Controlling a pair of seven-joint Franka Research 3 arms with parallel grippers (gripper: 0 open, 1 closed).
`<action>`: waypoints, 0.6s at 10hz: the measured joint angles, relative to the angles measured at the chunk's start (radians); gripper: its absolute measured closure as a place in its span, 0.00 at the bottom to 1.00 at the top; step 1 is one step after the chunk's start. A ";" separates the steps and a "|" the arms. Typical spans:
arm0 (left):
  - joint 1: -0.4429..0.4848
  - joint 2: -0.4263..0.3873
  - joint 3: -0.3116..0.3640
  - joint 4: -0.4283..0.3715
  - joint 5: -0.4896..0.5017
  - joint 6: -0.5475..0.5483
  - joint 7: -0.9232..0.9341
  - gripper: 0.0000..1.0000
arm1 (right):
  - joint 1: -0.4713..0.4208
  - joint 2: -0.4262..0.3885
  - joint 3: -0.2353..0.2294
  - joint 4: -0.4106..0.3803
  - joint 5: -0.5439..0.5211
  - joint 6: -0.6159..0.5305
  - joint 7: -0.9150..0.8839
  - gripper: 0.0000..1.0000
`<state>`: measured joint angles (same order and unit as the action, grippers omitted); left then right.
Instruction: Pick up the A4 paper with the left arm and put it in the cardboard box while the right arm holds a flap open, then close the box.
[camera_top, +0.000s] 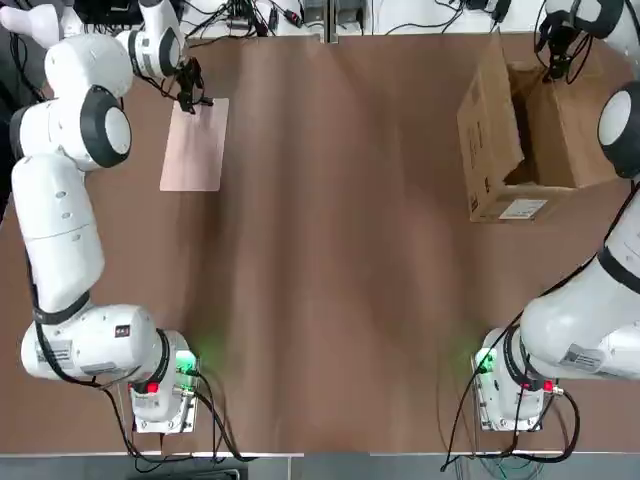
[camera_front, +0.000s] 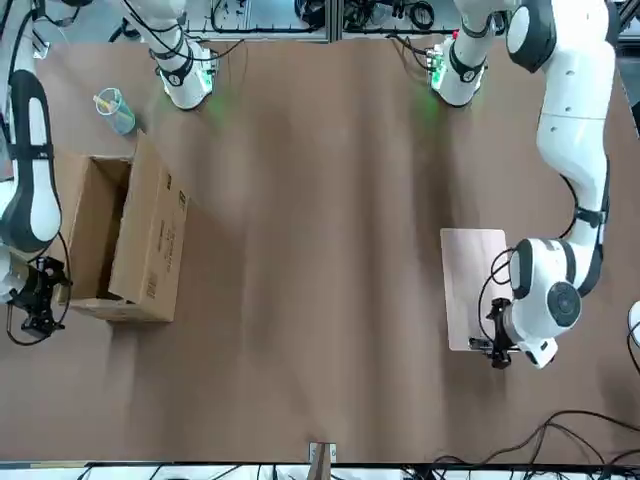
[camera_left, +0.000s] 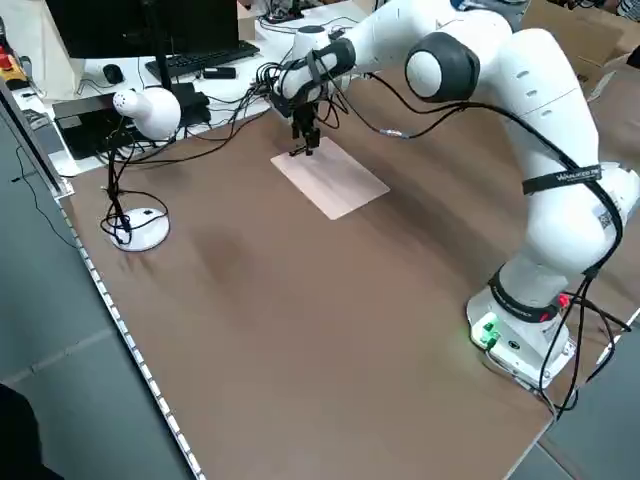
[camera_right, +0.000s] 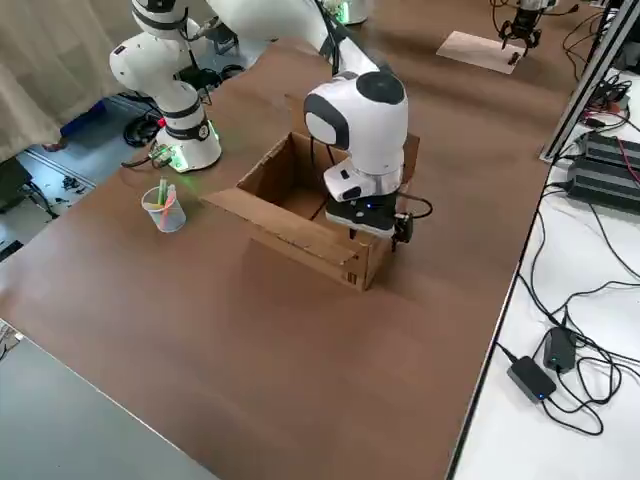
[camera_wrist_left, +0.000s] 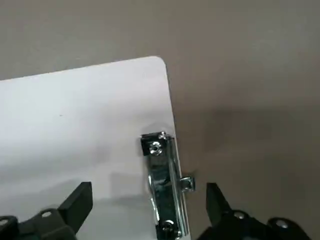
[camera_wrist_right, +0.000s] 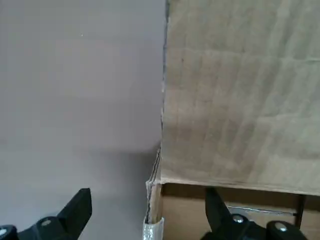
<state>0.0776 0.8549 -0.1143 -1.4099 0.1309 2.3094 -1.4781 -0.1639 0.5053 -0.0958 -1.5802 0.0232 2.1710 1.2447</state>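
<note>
A: What's on the left?
B: The left gripper (camera_top: 190, 98) hangs spread over the clip end of the A4 paper (camera_top: 195, 147), which lies flat on the table (camera_top: 340, 250).
A: And right?
B: The right gripper (camera_front: 38, 305), jaws apart, hovers at the far end of the cardboard box (camera_top: 530, 140).

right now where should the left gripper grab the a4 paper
At the clipped short edge, coming straight down. The A4 paper lies flat on the table, so its metal clip is the only raised part; the open left gripper already straddles it.
</note>
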 joint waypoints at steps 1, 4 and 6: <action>0.003 0.001 0.002 0.002 0.000 0.000 0.003 0.03 | 0.000 0.000 0.000 0.000 0.000 0.003 0.000 0.03; 0.003 0.005 0.003 0.003 0.000 0.002 0.005 0.15 | -0.002 0.000 -0.001 0.000 -0.001 0.005 0.000 0.47; 0.004 0.005 0.004 0.003 0.000 0.011 0.013 0.18 | -0.002 0.000 -0.001 0.000 -0.001 0.008 0.000 0.73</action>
<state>0.0819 0.8601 -0.1107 -1.4066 0.1310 2.3199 -1.4653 -0.1659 0.5053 -0.0971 -1.5806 0.0226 2.1787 1.2449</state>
